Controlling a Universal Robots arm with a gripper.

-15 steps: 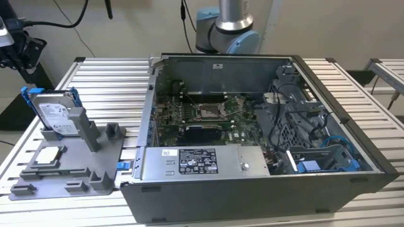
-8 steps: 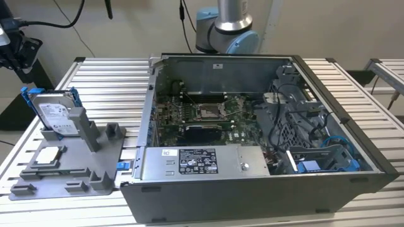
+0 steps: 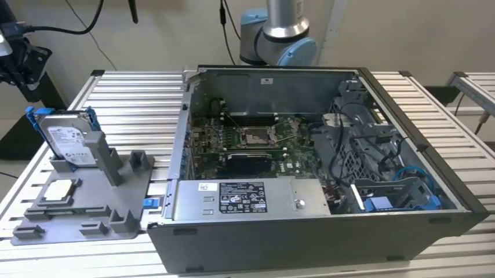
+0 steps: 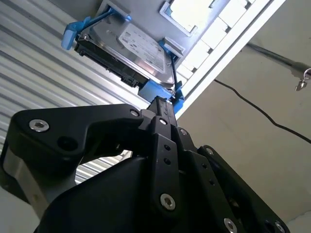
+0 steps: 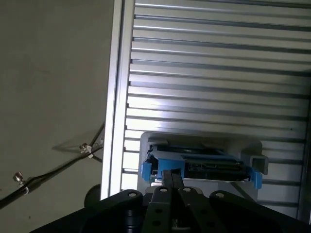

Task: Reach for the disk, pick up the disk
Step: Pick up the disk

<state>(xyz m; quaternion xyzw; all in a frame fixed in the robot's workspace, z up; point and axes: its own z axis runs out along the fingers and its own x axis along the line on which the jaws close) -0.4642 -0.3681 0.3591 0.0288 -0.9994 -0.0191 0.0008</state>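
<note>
My gripper [image 4: 161, 101] is clenched, its 2 fingers [image 4: 163, 121] together on nothing, near the disk [image 3: 66, 139] but apart. The disk stands on edge in a grey holder [image 3: 116, 197] at the exterior view's left, beside the open computer case [image 3: 309, 249].

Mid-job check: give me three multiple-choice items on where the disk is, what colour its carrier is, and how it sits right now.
1. Where is the disk?
A. inside the computer case
B. in the grey holder at the exterior view's left
C. hanging off the table edge
2. What colour is its carrier?
A. blue
B. red
C. yellow
3. How does the disk sit?
A. lying flat
B. lifted in the pincer
C. standing on edge

1 B: it sits in the grey holder, outside the computer case.
2 A: bright blue plastic frames the drive.
3 C: it stands upright, propped in the holder.
</note>
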